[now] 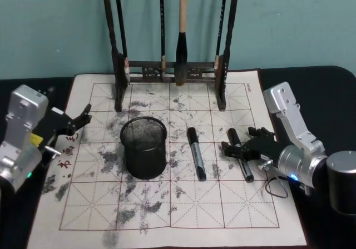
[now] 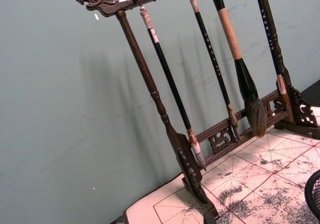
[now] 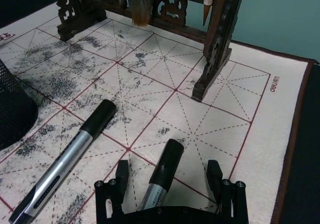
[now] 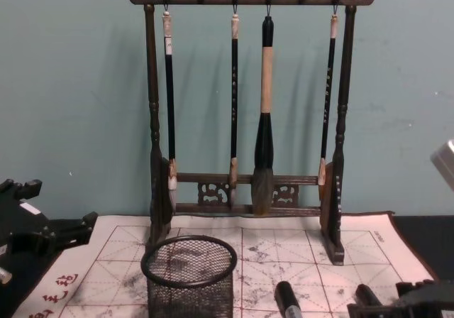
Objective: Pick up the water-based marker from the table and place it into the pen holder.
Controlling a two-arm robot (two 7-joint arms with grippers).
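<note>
From the head camera, the right gripper (image 1: 245, 144) lies low on the calligraphy mat (image 1: 167, 210). Its jaws are spread to either side of the water-based marker (image 1: 240, 155), which lies flat on the mat to the right of the pen holder (image 1: 144, 160). We judge this to be the line-up for the grasp, with the jaws set across the barrel so that they can close on its narrow width. A second marker (image 1: 196, 153) lies between the marker and the holder. The left gripper (image 1: 78, 121) is parked at the mat's left edge, and its jaws are open.

The left wrist camera faces the brush rack (image 2: 150, 84). A sliver of the pen holder (image 2: 315, 194) shows at the edge.

From the right wrist, the fingers (image 3: 214, 171) stand apart and the water-based marker (image 3: 165, 169) runs between them, touching neither. The second marker (image 3: 75, 149) lies clear of the jaws, so closing should catch only one pen. The pen holder (image 3: 12, 114) is well off to one side.

From the chest, the pen holder (image 4: 188, 300) stands upright with its mouth open, in front of the brush rack (image 4: 245, 179), ready to take a pen from above. The right gripper (image 4: 408, 297) sits in the lower right corner and the left gripper (image 4: 78, 229) waits on the left.
</note>
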